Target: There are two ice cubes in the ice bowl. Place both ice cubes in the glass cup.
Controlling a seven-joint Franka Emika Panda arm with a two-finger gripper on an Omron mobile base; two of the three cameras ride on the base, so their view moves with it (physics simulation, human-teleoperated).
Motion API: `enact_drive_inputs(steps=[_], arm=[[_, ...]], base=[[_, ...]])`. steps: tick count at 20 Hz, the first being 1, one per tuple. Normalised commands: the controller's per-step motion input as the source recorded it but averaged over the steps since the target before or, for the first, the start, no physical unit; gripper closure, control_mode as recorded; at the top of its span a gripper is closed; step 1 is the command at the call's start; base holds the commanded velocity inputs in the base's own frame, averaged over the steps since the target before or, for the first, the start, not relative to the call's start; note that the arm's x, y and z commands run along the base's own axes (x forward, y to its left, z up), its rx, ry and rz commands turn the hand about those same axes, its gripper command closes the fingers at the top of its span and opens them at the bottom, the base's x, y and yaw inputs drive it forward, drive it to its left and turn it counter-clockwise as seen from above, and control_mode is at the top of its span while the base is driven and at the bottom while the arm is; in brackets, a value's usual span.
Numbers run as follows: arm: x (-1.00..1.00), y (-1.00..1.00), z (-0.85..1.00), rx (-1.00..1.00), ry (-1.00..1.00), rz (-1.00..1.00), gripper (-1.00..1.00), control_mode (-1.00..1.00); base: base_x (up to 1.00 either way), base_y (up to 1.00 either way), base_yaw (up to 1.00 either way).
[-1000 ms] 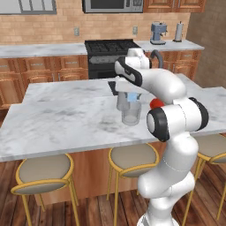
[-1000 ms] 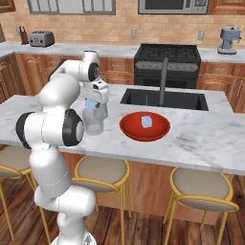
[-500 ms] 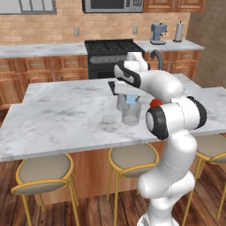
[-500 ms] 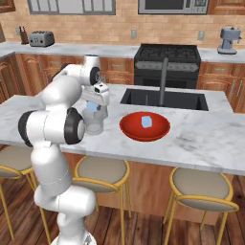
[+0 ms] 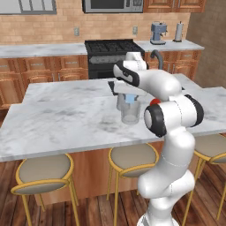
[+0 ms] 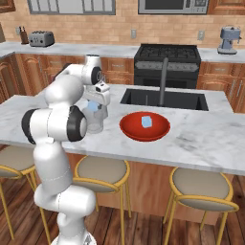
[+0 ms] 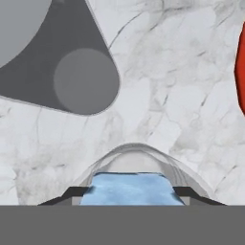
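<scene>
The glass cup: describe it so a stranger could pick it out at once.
On the marble island, left of the red bowl as the right base view shows it, the cup stands just under the gripper, which holds an ice cube. It is a short clear tumbler, unlike the opaque grey cylinder nearby.

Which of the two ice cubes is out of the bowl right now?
The cube held between the tool fingers over the cup; the other cube lies in the red bowl.

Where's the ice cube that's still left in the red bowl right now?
In the right base view the ice cube lies near the middle of the ice bowl, on the marble island in front of the sink, right of the glass cup.
</scene>
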Motion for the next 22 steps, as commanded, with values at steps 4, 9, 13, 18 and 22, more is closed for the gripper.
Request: enact_drive_inputs(steps=[4,9,13,18,22], arm=[[0.01,0.0,-0.06,0.0,0.0,0.0,1.0,-1.0],[-0.27,0.11,0.0,0.0,0.0,0.0,1.0,-1.0],[-0.09,0.05,0.0,0.0,-0.03,0.0,1.0,-1.0],[-0.02,-0.01,-0.01,0.0,-0.01,0.01,1.0,-1.0],[-0.26,-0.04,-0.07,0.0,0.0,0.03,1.0,-1.0]], base=[[0.0,0.0,0.0],[0.0,0.0,0.0],[0.0,0.0,0.0],[0.0,0.0,0.0],[0.0,0.0,0.0]])
